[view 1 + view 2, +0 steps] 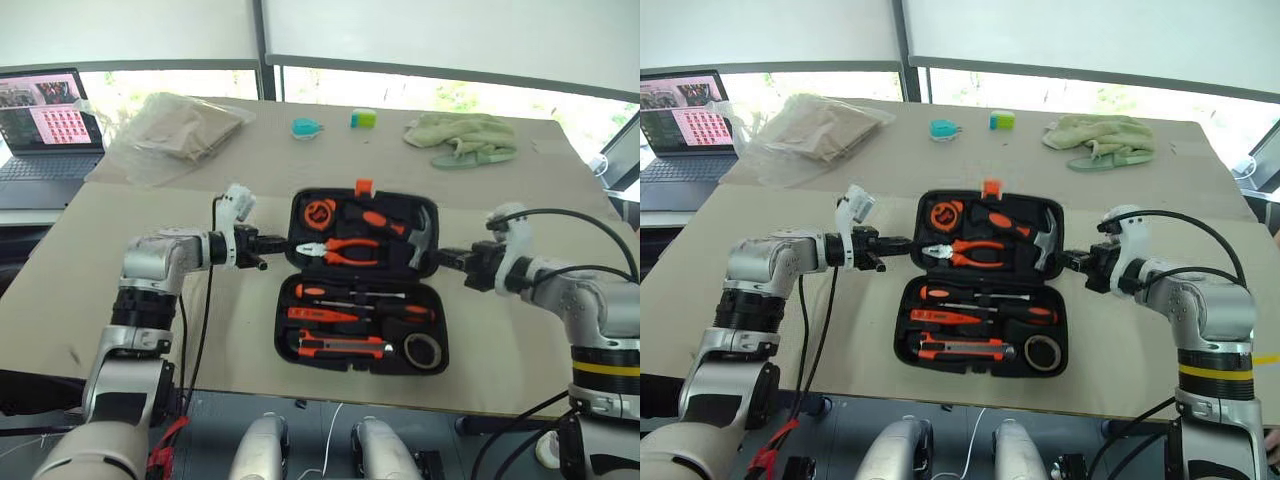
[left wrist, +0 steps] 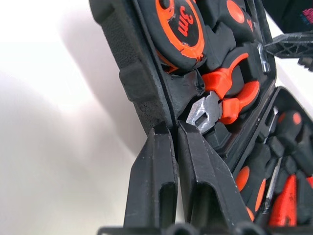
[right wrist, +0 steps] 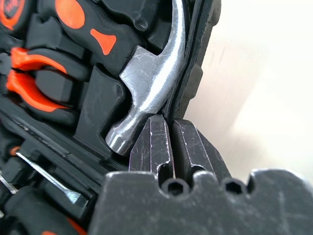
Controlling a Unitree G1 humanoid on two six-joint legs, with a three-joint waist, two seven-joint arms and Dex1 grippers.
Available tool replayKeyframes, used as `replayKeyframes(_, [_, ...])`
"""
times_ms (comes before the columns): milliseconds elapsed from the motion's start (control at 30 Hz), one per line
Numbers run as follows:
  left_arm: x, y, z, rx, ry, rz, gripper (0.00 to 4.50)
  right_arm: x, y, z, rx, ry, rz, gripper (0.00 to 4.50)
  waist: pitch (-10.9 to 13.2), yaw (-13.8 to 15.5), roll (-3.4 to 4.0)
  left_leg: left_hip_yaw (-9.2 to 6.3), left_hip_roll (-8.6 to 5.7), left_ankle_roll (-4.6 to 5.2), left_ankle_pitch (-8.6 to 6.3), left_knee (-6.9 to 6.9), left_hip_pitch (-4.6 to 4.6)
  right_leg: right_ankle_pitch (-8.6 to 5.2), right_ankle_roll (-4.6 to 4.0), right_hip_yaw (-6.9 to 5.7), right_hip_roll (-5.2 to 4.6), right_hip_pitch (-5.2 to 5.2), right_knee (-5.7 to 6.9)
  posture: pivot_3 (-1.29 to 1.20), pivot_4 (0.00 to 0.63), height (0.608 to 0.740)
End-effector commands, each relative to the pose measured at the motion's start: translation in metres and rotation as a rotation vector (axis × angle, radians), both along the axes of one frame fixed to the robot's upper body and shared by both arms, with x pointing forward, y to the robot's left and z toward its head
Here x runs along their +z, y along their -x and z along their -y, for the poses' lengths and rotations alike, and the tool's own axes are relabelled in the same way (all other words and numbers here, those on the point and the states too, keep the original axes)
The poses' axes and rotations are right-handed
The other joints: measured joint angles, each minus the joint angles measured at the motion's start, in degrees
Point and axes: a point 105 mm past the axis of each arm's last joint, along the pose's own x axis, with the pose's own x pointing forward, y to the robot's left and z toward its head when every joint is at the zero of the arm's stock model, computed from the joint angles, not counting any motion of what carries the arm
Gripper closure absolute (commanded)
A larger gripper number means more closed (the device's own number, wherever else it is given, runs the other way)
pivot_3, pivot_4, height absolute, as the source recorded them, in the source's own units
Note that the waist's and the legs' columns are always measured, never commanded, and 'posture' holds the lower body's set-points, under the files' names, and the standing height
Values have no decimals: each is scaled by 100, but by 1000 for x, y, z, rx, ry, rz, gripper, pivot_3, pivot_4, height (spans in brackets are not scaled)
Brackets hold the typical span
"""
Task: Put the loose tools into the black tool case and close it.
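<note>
In the left eye view the black tool case is lying open at the middle of the bench, its far half carrying the tape measure, pliers and hammer, its near half already carrying the screwdrivers, the utility knife and, toward five o'clock, the tape roll; so the step in hand looks to be the closing. The left gripper is sitting at the nine o'clock edge of the far half and the right gripper at its three o'clock edge. To do this well, both arms should be raising that half evenly, swinging it about the hinge toward six o'clock without twisting, and watching that no tool is lifting from its slot before the orange latch meets the near rim. The right eye view is showing the same layout, both hands level with the hinged half. In the left wrist view the fingers are pressed together, pinching the case's thick rim just beside the pliers' nose. In the right wrist view the fingers are likewise drawn together on the rim, right beside the hammer's steel head.
</note>
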Motion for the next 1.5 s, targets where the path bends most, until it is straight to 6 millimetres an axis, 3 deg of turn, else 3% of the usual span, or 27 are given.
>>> replayKeyframes(33, [24, 10, 19, -73, -55, 334, 4500, 18, 7, -8, 64, 174, 237, 4463, 0, 23, 1, 1, 0, 1, 0, -2, 1, 0, 0, 0, -1, 2, -3, 0, 150, 740])
replayKeyframes(300, [-4, 22, 14, 11, -236, 690, 4500, -10, 22, 2, 43, 405, 459, 4463, -1, 47, 1, 6, 1, 3, -2, -5, 27, 0, 0, 2, -1, 26, -9, 0, 150, 740])
replayKeyframes(433, [0, 29, 6, 66, -266, 847, 4500, -23, 38, 4, 70, 487, 550, 4463, -1, 58, 1, 10, 2, 3, -2, -5, 49, 0, 0, 3, -1, 46, -8, 0, 150, 740])
replayKeyframes(600, [-16, 40, -5, 69, -314, 862, 4500, -44, 61, 5, 143, 595, 605, 4463, -2, 47, 2, 20, 7, 3, -2, -6, 71, 0, -1, 3, 4, 67, -9, 0, 150, 740])
replayKeyframes(800, [-20, 66, -26, 113, -314, 759, 2395, -40, 93, 15, 151, 591, 588, 2468, -3, -6, 5, 40, 22, 6, -6, -29, 133, -4, -6, 0, 4, 130, -39, 0, 150, 740])
replayKeyframes(900, [-3, 72, -51, 196, -302, 672, 1382, -15, 118, 22, 162, 545, 545, 1455, 2, -16, 16, 23, 24, 6, -6, -22, 132, -4, -6, 4, -3, 130, -31, 0, 150, 740])
replayKeyframes(1000, [-3, 78, -71, 170, -298, 456, 251, -19, 160, 12, 319, 391, 279, 390, 1, -26, 15, 11, 33, 6, -6, -23, 142, -6, -6, 2, 1, 142, -24, 0, 150, 740])
replayKeyframes(1067, [-4, 77, -69, 91, -340, 396, 15, -32, 192, -4, 468, 292, 105, 385, -1, -12, 9, 3, 41, 3, -9, -35, 195, -19, -16, -12, 7, 204, -42, 0, 150, 740])
replayKeyframes(1167, [-1, 67, -56, 17, -374, 383, 0, -46, 208, -15, 565, 267, -12, 1034, -3, 27, 5, 6, 37, 2, -10, -59, 224, -59, 14, -15, 1, 226, -65, 0, 150, 740])
replayKeyframes(1233, [-1, 61, -36, -73, -411, 395, 0, -57, 207, -21, 608, 296, -26, 1775, -7, 27, -4, 11, 37, 2, -9, -59, 223, -53, 7, -9, 0, 228, -86, 0, 150, 740])
replayKeyframes(1333, [-4, 39, -13, -156, -497, 477, 685, -65, 194, -29, 623, 315, -10, 2767, -11, 28, -17, 20, 29, 3, -9, -55, 219, -45, 17, -3, 0, 225, -94, 0, 150, 740])
replayKeyframes(1500, [-21, 11, 14, -261, -608, 529, 2606, -77, 175, -40, 653, 363, 1, 4493, -14, 29, -17, 50, 16, 5, -8, -55, 197, -18, -10, -1, 15, 207, -94, 0, 150, 740])
